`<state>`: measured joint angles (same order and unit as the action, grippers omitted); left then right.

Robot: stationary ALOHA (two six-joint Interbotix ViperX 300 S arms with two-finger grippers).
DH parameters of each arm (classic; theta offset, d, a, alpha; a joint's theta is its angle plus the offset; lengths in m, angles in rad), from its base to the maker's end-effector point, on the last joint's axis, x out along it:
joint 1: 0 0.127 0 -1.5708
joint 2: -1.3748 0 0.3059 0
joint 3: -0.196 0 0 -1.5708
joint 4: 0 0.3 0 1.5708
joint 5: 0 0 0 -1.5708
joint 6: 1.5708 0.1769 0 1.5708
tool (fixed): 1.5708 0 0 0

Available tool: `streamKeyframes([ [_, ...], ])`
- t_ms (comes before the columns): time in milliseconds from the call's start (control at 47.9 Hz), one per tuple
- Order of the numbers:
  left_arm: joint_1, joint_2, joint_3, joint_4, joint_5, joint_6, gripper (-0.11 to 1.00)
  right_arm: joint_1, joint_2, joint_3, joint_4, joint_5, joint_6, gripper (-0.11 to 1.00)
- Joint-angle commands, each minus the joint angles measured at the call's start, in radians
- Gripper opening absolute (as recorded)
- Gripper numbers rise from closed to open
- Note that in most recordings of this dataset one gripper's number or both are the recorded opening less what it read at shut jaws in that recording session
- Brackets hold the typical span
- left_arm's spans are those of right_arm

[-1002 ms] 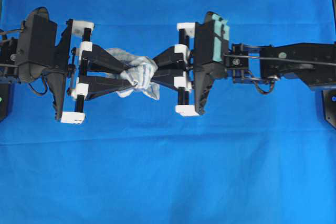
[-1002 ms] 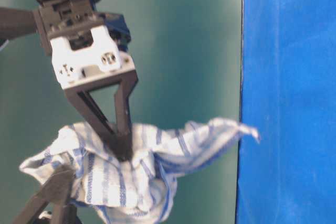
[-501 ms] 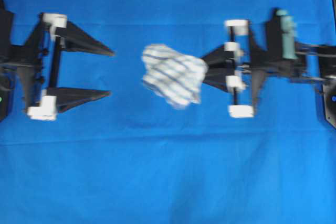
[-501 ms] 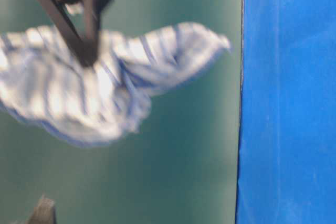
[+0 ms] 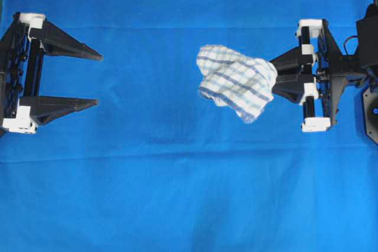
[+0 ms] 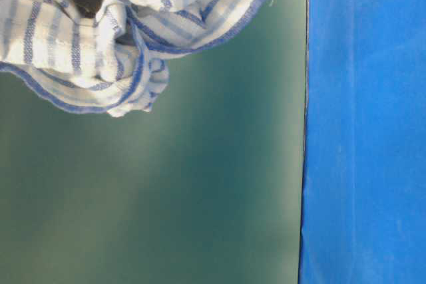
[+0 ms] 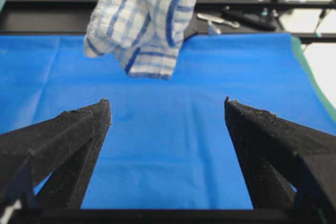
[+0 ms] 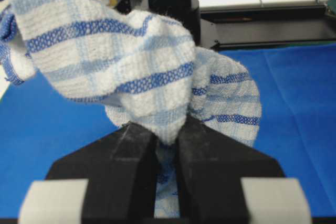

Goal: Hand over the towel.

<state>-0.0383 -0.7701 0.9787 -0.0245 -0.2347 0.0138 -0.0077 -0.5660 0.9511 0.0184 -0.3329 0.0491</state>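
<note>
- The checked towel [image 5: 236, 82] hangs bunched in mid-air above the blue tablecloth [image 5: 177, 193], pinched at one edge by the right gripper [image 5: 273, 78], whose fingers are closed tight on the cloth.
- The left gripper [image 5: 99, 79] sits well apart at the far side, fingers spread wide and empty.
- Judged from this, the handover itself looks complete; what remains is only a steady hold or a set-down.
- The right wrist view shows the pinch plainly; the table-level view shows only a dark tip, probably a finger, buried in the folds.
</note>
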Motion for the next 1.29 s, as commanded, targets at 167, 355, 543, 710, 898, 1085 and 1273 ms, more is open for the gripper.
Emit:
streamKeyframes([
  [167,0.003,-0.003,-0.012,-0.002,-0.009,0.003,0.92,-0.069,0.067,-0.048,0.002,0.017,-0.002,0.11],
  [355,0.003,0.000,-0.012,-0.002,-0.014,0.003,0.92,-0.140,0.207,-0.132,0.000,0.152,-0.003,0.10],
  [543,0.003,0.005,-0.014,-0.002,-0.014,0.005,0.92,-0.143,0.396,-0.245,-0.009,0.287,-0.014,0.10],
  [710,0.003,0.006,-0.012,-0.002,-0.015,0.005,0.92,-0.144,0.583,-0.321,-0.012,0.348,-0.014,0.10],
  [898,0.003,0.006,-0.011,-0.002,-0.014,0.005,0.92,-0.143,0.710,-0.348,-0.012,0.354,-0.012,0.10],
  [1085,0.003,0.006,-0.011,-0.002,-0.014,0.006,0.92,-0.141,0.736,-0.341,-0.009,0.354,-0.006,0.11],
  [1273,0.003,0.008,-0.011,-0.002,-0.014,0.006,0.92,-0.143,0.736,-0.344,-0.009,0.354,-0.006,0.10],
])
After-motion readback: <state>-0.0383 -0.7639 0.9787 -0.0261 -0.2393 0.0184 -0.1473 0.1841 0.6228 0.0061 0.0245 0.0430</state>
